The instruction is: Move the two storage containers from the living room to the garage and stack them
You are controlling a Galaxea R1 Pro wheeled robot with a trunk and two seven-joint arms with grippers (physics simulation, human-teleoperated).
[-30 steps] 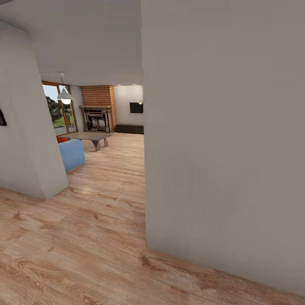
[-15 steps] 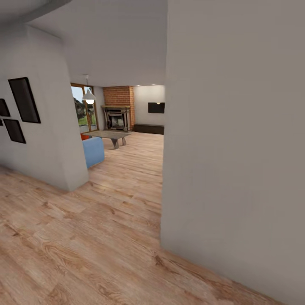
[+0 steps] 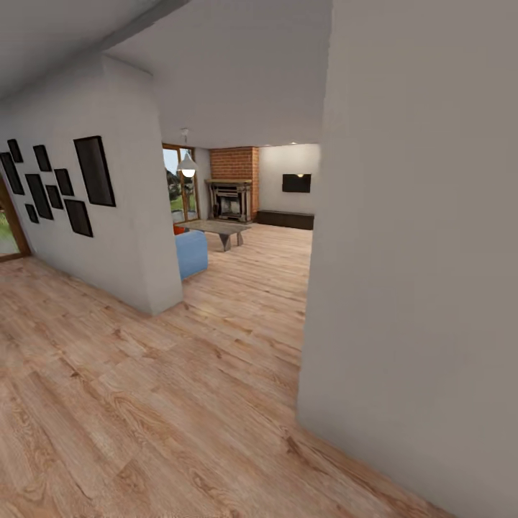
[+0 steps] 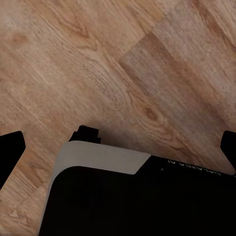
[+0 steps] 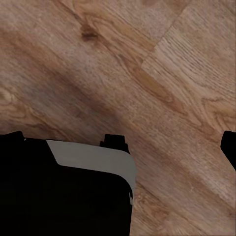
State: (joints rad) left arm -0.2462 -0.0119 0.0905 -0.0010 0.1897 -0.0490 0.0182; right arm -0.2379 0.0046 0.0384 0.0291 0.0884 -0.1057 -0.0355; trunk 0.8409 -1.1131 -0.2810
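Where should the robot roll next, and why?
Probably forward and slightly left, through the gap toward the living room. The near wall crowds its right side, and an orange-red patch, maybe a storage container, peeks behind the blue sofa.

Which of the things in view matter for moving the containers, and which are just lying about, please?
Job: living room ahead; orange-red patch behind the sofa, perhaps a container.
Just there: table, fireplace, lamp, picture frames, cabinet.
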